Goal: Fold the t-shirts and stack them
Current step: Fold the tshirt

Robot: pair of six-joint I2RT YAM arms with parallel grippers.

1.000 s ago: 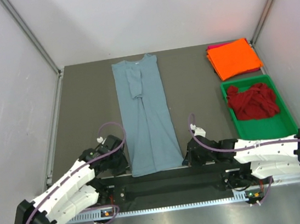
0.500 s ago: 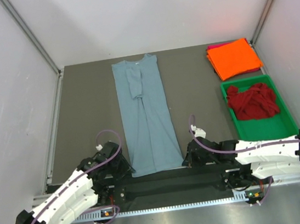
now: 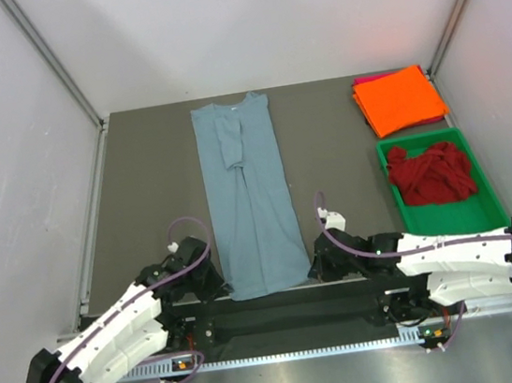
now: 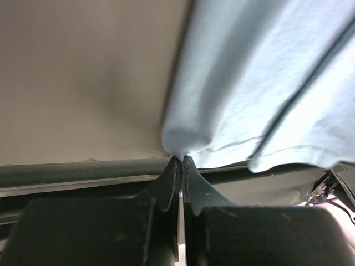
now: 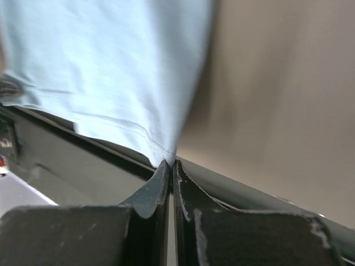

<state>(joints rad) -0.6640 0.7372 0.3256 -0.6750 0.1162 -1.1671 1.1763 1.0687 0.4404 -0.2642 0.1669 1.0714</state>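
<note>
My left gripper [image 4: 181, 160] and right gripper [image 5: 170, 163] pinch the near hem corners of the blue-grey t-shirt [image 3: 253, 206], lying lengthwise away from them on the worktop [image 3: 142, 188] (collar [image 3: 231, 106] farthest).

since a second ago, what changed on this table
The left gripper slid right and shut on the near left corner of the long blue-grey cotton shirt. The right gripper stayed shut on its near right corner. Folded orange shirt and dark red shirt unmoved.

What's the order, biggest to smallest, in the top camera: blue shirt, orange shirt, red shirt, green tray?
1. blue shirt
2. green tray
3. orange shirt and red shirt look about alike.
</note>
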